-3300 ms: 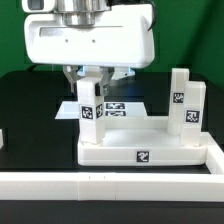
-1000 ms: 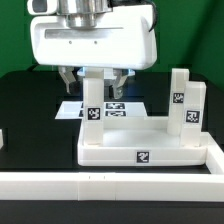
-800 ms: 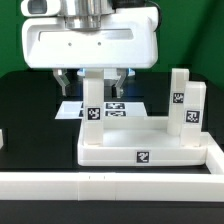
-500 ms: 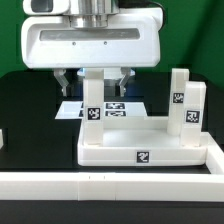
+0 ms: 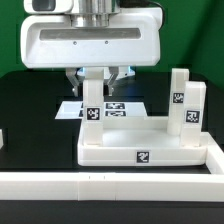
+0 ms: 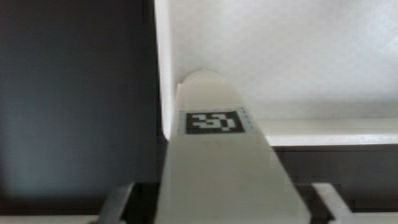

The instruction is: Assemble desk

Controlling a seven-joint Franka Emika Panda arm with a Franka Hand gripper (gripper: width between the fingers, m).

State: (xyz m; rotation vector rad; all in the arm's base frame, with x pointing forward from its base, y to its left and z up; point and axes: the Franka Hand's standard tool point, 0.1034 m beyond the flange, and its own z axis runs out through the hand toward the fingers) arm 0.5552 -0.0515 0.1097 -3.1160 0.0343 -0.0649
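Observation:
The white desk slab (image 5: 140,150) lies on the black table with its rim up. Two white legs (image 5: 178,100) (image 5: 194,108) stand on its exterior-view right side. A third tagged leg (image 5: 91,105) stands upright at its front left corner. My gripper (image 5: 94,85) hangs straight over that leg, with one finger on each side of its upper part. In the wrist view the leg (image 6: 217,150) fills the space between the fingers (image 6: 125,200), and a narrow dark gap shows on each side. The jaws are open and not touching it. The slab also shows in the wrist view (image 6: 302,60).
The marker board (image 5: 118,108) lies flat behind the slab. A long white rail (image 5: 110,185) runs along the front and turns up the exterior view's right side (image 5: 215,150). A small white piece (image 5: 2,140) shows at the left edge.
About three seconds ago the fingers sat close on the leg, then they spread wide. In the last half second they moved back inward toward it. The leg has turned, and the slab has not moved.

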